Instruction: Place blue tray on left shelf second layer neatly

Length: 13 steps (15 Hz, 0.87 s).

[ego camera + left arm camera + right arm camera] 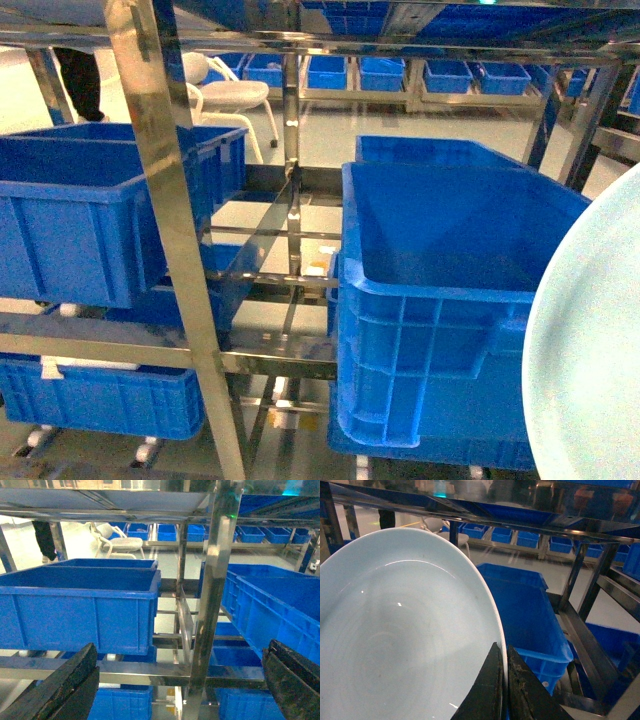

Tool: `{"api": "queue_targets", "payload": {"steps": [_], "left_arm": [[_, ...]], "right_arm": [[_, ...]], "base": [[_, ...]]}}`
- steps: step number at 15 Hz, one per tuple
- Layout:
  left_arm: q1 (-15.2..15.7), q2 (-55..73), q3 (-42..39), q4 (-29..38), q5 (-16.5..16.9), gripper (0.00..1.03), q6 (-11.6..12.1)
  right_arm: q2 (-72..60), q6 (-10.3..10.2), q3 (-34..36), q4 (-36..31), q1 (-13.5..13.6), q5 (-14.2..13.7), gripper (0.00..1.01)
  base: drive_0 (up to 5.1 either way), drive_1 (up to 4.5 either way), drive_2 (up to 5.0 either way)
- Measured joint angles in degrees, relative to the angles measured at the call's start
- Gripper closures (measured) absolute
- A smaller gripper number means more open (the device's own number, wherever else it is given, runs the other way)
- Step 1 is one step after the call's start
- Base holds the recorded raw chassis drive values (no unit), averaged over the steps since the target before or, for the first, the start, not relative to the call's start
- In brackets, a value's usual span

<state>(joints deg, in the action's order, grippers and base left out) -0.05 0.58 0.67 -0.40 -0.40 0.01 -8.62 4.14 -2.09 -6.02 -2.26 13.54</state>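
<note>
The blue tray (pixel 400 640) is a pale light-blue shallow dish that fills the left of the right wrist view. It stands on edge, and my right gripper (pixel 504 680) is shut on its rim. In the head view the blue tray (pixel 590 350) rises at the right edge, in front of a big blue crate (pixel 440 300). My left gripper (pixel 177 685) is open, one dark finger (pixel 60 690) at each lower corner, nothing between them. It faces the steel rack. A tier of the left shelf (pixel 110 345) carries a deep blue crate (pixel 90 210). Neither gripper shows in the head view.
A square steel post (pixel 170 220) stands close in front, and another post (pixel 212 605) is near the left gripper. A blue crate (pixel 80 605) sits on the rail (pixel 140 672), and further crates (pixel 100 400) lie below. A white chair (pixel 230 95) and a person's legs (pixel 80 80) are behind the rack.
</note>
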Motion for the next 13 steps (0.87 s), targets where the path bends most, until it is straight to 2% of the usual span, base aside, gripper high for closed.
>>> {"api": "queue_targets", "payload": {"steps": [3, 9, 11, 13], "left_arm": [[0.0, 0.0, 0.0, 0.17, 0.17, 0.05, 0.0], [-0.02, 0.0, 0.0, 0.13, 0.24, 0.05, 0.0], [0.0, 0.02, 0.0, 0.22, 0.33, 0.05, 0.02], [0.0, 0.0, 0.0, 0.31, 0.31, 0.05, 0.0]], "right_arm": [[-0.02, 0.0, 0.02, 0.17, -0.02, -0.24, 0.99], [0.04, 0.0, 0.02, 0.33, 0.0, -0.24, 0.99], [0.04, 0.0, 0.02, 0.39, 0.0, -0.24, 0.99], [0.07, 0.0, 0.02, 0.07, 0.0, -0.24, 0.99]], "base": [[0.0, 0.37, -0.4], [0.0, 4.17, -4.1], [0.0, 2.39, -2.3], [0.0, 0.0, 0.0]]}}
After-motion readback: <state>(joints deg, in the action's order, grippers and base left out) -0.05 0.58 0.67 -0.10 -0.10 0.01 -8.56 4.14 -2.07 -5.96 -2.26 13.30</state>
